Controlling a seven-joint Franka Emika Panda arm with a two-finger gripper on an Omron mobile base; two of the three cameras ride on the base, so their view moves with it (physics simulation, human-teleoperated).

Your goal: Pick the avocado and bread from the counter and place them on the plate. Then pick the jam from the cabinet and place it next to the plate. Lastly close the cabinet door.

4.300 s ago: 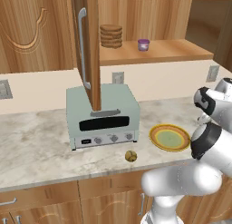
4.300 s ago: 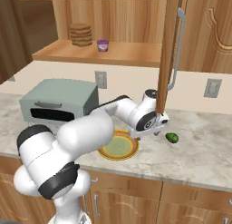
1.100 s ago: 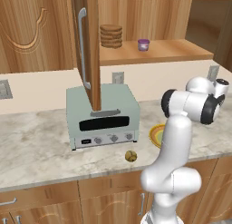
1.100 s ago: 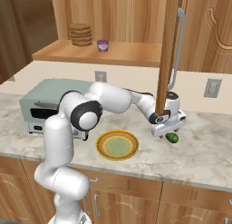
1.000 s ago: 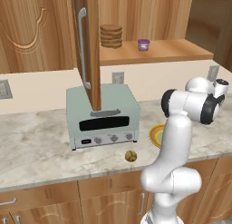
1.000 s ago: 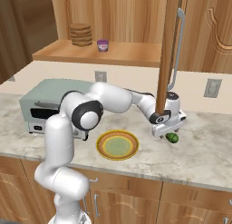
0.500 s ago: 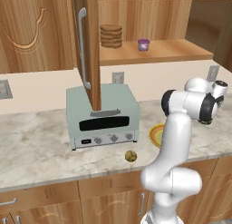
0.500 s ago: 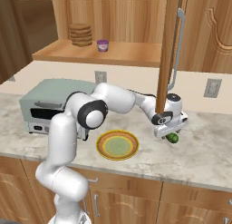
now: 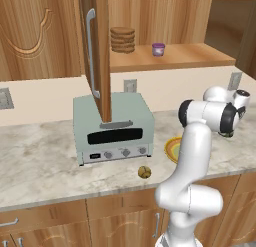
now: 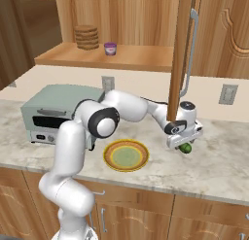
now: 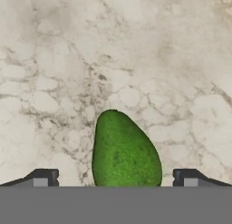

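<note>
Squarely between gripper (image 11: 115,178) tips, avocado (image 11: 124,153)

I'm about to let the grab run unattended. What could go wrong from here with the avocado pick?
The avocado is rounded and tapered, so when the open gripper closes its fingers may squeeze it out across the smooth counter instead of holding it.

The open cabinet door hangs just above the hand, so a straight lift might knock its lower edge.

The plate sits to one side, so a weak grip may drop the fruit on the way.
</note>
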